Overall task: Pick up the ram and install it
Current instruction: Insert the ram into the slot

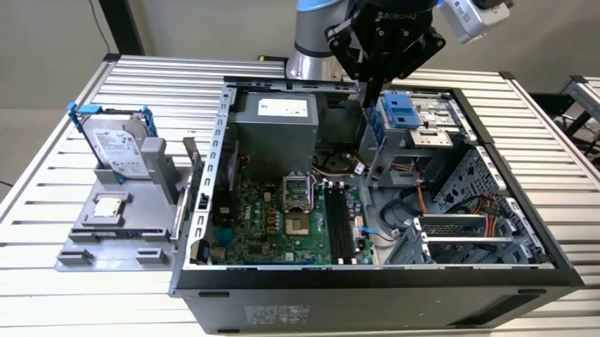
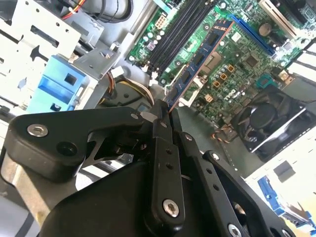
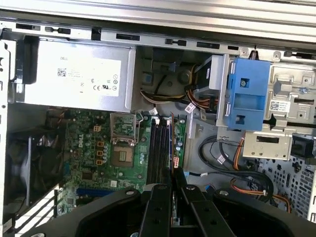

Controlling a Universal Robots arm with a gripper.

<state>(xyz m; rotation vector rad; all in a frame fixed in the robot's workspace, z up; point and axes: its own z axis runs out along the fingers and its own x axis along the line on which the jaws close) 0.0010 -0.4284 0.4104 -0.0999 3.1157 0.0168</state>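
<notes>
Pincer [image 2: 164, 112] is pinched shut on the ram [image 2: 200, 61], poised above the motherboard [image 2: 247, 64]. Carrying stage, I reckon; seating needs squaring with the black slots [image 3: 158, 148].

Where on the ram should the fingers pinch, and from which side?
Pinch the ram across its two flat faces near the middle of its length, coming in square to its long edge from above the motherboard. It is a thin, long board, so only the faces offer a firm grip. The gripper holds it that way now, shut near the middle.
</notes>
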